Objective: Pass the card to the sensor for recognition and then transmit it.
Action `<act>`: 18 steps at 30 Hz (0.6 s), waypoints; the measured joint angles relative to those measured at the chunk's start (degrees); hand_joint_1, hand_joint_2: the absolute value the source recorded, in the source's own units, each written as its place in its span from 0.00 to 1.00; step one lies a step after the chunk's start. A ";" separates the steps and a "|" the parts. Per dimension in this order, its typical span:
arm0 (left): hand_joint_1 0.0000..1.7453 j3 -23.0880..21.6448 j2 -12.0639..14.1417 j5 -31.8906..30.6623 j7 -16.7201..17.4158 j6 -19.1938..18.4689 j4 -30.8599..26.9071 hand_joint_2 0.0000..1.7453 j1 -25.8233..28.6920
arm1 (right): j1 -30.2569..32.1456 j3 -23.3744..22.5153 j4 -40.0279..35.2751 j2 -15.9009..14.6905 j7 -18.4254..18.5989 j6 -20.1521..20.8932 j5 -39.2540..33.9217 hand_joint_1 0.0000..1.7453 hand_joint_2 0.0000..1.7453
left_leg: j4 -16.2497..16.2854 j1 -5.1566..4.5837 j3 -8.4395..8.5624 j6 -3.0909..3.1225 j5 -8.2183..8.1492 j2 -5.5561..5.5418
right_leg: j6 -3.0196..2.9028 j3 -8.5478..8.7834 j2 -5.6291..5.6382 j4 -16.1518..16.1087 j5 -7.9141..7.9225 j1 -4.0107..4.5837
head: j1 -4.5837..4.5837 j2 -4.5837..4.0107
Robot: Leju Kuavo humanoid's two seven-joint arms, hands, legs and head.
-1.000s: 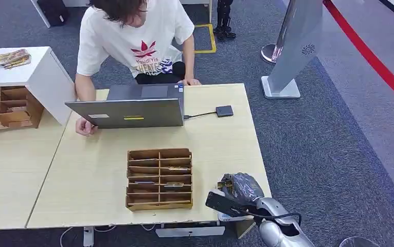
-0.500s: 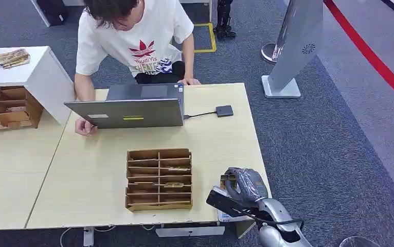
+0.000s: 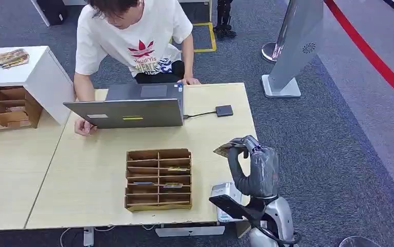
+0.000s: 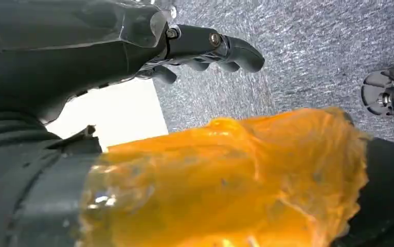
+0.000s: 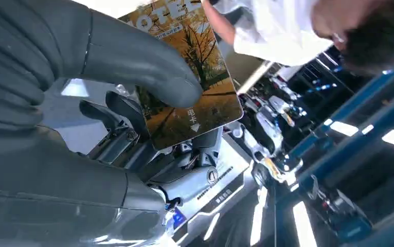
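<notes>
My right robot hand point(image 3: 256, 167) pinched the card point(image 5: 187, 77) thinly above the counter point(image 3: 215, 131); I feared it slipping before reaching the sensor point(image 3: 224, 110).

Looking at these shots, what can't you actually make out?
- Card print: right wrist view, the thumb of the right hand covers the middle; the picture's edge cuts its lettering.
- Laptop screen: head view, it faces the person.
- Organizer slot contents: head view, too small.
- Left hand: left wrist view, orange blur hides what lies past it.
</notes>
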 joint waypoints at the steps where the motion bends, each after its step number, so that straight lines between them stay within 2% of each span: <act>1: 0.00 0.00 0.00 -0.26 -0.04 -0.11 0.00 0.00 -0.03 | -0.52 0.31 -0.31 0.26 -0.24 0.07 -0.31 1.00 1.00 | 0.00 0.00 0.00 0.00 0.00 0.00 | 0.00 0.00 0.00 0.00 0.00 0.00 | 0.00 0.00; 5: 0.00 0.00 0.00 -1.16 -0.13 -0.33 0.00 0.00 -0.24 | -3.52 2.01 -0.72 1.40 -0.39 1.36 -1.49 1.00 1.00 | 0.00 0.00 0.01 -0.03 0.03 0.00 | -0.01 0.01 0.01 0.01 0.02 0.00 | 0.00 0.00; 8: 0.00 0.00 0.00 -2.25 -0.13 -0.72 0.00 0.00 -0.58 | -6.86 3.83 -0.68 2.30 -0.04 4.27 -2.36 1.00 1.00 | 0.00 0.00 0.00 -0.04 0.04 0.00 | -0.02 0.01 0.01 0.02 0.03 0.00 | 0.02 0.00; 15: 0.00 0.00 0.02 -5.09 -0.11 -1.46 0.00 0.00 -1.32 | -17.83 8.31 3.92 5.49 4.35 12.38 -0.35 1.00 1.00 | 0.00 0.05 0.02 -0.12 0.09 0.00 | -0.05 -0.01 0.02 0.05 0.04 0.01 | -0.02 0.00; 18: 0.00 0.00 0.00 -5.62 0.11 -1.62 0.00 0.00 -1.65 | -21.51 9.16 6.43 7.06 5.27 13.90 -0.37 1.00 1.00 | 0.00 0.07 0.01 -0.13 0.09 -0.01 | -0.05 -0.01 0.01 0.06 0.04 0.02 | 0.00 0.00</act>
